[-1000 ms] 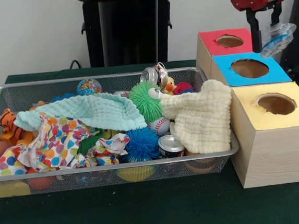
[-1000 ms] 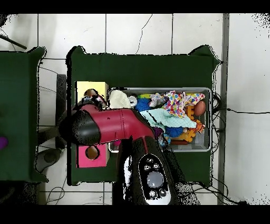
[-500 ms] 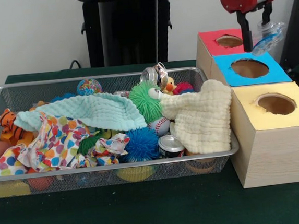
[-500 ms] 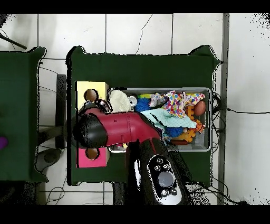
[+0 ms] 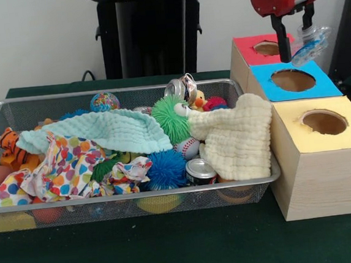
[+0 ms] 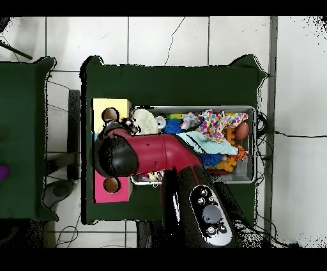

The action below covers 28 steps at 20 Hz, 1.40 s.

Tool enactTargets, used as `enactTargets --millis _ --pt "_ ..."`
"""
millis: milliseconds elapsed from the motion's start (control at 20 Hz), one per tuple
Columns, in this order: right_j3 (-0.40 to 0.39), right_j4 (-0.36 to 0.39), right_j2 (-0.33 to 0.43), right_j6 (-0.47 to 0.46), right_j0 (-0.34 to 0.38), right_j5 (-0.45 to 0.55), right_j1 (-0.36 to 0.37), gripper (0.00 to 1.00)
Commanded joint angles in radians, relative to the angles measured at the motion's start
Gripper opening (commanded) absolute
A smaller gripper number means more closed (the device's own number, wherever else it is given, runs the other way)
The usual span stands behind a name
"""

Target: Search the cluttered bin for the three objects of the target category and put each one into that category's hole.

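Note:
In the front view my gripper (image 5: 295, 42) hangs from the red arm head above the back of the blue-topped box (image 5: 316, 86), near the red-topped box (image 5: 247, 45). It is open, with a crumpled clear plastic piece with blue marks (image 5: 312, 38), which sticks out to the right of the fingers. Each box top has a round hole, and the yellow-topped box (image 5: 342, 135) stands nearest the camera. The wire bin (image 5: 138, 198) holds cloths, spiky balls, a baseball, cans and soft toys. Seen from overhead, the arm (image 6: 137, 155) hides the gripper and the blue box.
A cream cloth (image 5: 237, 135) drapes over the bin's right end against the yellow box. A mint cloth (image 5: 101, 130) and a dotted cloth (image 5: 68, 168) cover much of the bin. In the overhead view the yellow box (image 6: 118, 104) and the red box (image 6: 100, 190) flank the arm.
The gripper has moved left with the plastic piece, from beyond the blue box's right side to above its back edge.

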<state>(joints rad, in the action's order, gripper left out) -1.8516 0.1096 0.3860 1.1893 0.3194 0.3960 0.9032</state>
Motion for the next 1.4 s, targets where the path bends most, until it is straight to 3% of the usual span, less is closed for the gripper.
enactTargets --millis 50,850,1400 --pt "-0.071 0.091 0.068 0.003 0.025 0.020 -0.010 1.00" --pt "-0.088 0.086 0.091 0.013 0.046 0.006 -0.015 1.00" --pt "-0.102 0.086 0.147 -0.014 0.110 0.004 -0.032 1.00"
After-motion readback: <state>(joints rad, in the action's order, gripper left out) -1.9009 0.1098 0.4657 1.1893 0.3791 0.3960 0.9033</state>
